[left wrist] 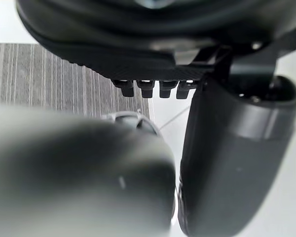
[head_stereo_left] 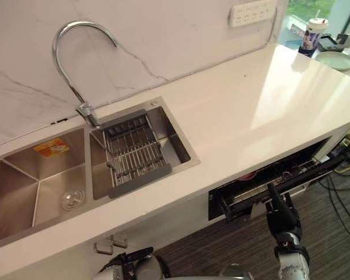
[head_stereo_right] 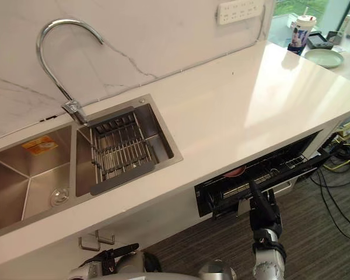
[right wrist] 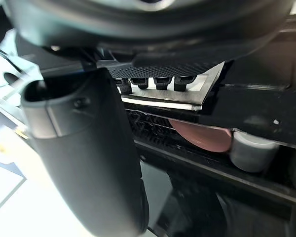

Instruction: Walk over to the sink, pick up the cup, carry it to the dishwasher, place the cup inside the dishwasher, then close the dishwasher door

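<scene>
1. The cup, a pale cylinder as far as I can tell, stands in the rack of the dishwasher, just beside a pink dish; the sink holds a drying rack
2. The dishwasher door stands ajar, its top edge leaning out from under the counter, so by my reading closing it is the step left
3. The right hand reaches up at that door with straight fingers, their tips against a silver lip at the edge; it grips nothing
4. The cup lies past those fingertips, deeper in and toward the counter; the door's long edge runs along the counter front, across the hand's reach
5. The left hand hangs low by the cabinet below the sink, fingers relaxed and empty, well apart from the door, so the right is the nearer
6. The push likely needs to go forward and up, square to that edge
</scene>
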{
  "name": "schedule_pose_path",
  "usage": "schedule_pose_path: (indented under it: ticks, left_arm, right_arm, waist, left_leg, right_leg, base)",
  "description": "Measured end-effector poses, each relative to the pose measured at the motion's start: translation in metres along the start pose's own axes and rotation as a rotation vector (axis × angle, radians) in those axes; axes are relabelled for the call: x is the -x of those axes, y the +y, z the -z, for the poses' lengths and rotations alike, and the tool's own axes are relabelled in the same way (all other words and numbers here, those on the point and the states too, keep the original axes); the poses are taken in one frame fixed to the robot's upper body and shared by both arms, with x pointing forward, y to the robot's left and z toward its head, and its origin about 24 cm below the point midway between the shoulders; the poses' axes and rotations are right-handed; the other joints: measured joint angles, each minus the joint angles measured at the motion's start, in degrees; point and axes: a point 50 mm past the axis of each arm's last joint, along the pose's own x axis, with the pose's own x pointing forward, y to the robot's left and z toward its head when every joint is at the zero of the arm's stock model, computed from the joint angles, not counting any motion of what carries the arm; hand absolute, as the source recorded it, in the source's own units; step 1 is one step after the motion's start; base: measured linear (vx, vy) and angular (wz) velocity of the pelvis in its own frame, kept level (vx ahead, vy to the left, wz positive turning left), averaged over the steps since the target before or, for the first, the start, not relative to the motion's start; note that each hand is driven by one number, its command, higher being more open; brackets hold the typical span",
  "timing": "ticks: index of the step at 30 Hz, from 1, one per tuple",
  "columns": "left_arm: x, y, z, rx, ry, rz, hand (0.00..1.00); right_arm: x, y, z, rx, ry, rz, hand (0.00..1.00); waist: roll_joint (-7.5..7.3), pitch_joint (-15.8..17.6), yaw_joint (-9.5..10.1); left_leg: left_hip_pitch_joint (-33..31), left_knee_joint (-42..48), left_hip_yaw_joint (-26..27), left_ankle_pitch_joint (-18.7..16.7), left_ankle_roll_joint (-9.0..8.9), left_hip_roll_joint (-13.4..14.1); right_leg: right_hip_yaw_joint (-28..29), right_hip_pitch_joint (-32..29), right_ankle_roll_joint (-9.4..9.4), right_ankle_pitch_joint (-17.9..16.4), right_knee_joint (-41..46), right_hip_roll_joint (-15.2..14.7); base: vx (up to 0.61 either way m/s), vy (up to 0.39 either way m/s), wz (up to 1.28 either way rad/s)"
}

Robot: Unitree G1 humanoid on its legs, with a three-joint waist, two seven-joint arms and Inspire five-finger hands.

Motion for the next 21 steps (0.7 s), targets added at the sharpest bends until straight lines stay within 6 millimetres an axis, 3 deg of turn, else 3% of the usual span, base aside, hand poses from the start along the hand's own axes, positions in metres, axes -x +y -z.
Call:
schedule_pose_path:
  ticks: [6, 15, 18, 19, 21]
  left_arm:
    - [0.000, 0.002, -0.001, -0.012, -0.063, -0.002, 1.00]
    - [-0.001, -0.002, 0.003, -0.019, -0.118, 0.010, 1.00]
    - [-0.002, -0.003, 0.007, 0.041, -0.111, 0.025, 1.00]
    - [-0.002, -0.005, 0.009, 0.082, -0.113, 0.042, 1.00]
    - [-0.002, -0.005, 0.011, 0.118, -0.110, 0.056, 1.00]
  right_arm:
    - [-0.026, 0.023, -0.006, 0.036, 0.018, -0.057, 1.00]
    - [-0.011, 0.013, 0.005, 0.186, 0.058, -0.097, 1.00]
    - [0.012, -0.003, 0.036, 0.367, 0.255, -0.109, 1.00]
    - [0.031, -0.016, 0.060, 0.418, 0.368, -0.088, 1.00]
    - [0.046, -0.027, 0.072, 0.442, 0.430, -0.056, 1.00]
  waist:
    - [0.56, 0.15, 2.29]
    - [1.40, 0.05, 1.52]
    - [1.82, 0.05, 1.25]
    - [2.22, 0.24, 0.89]
    - [2.33, 0.21, 0.54]
  left_leg:
    - [-0.69, -1.89, -2.17, 1.60, 0.12, -1.15]
    - [-0.76, -3.78, -2.15, 2.32, -0.44, -2.17]
    - [-1.08, -2.63, -1.75, 2.63, -0.90, -1.23]
    - [-1.32, -2.08, -0.41, 3.70, -2.03, -0.41]
    - [-1.73, -1.91, 0.61, 4.87, -2.33, 0.06]
  right_leg:
    - [-1.09, -0.55, -0.19, -0.60, 0.37, -0.34]
    - [-0.77, -1.72, -0.19, -0.48, 0.83, -0.96]
    - [-0.86, -1.18, -0.28, -0.28, -0.22, -0.28]
    - [-0.99, -0.95, -0.70, -0.02, -0.89, 0.35]
    - [-1.33, -0.95, -0.96, 0.16, -1.27, 0.54]
  base:
    - [0.03, -0.011, 0.10]
    - [0.05, 0.004, 0.03]
    - [0.00, 0.012, 0.02]
    - [0.00, 0.000, 0.00]
    - [-0.02, -0.030, 0.05]
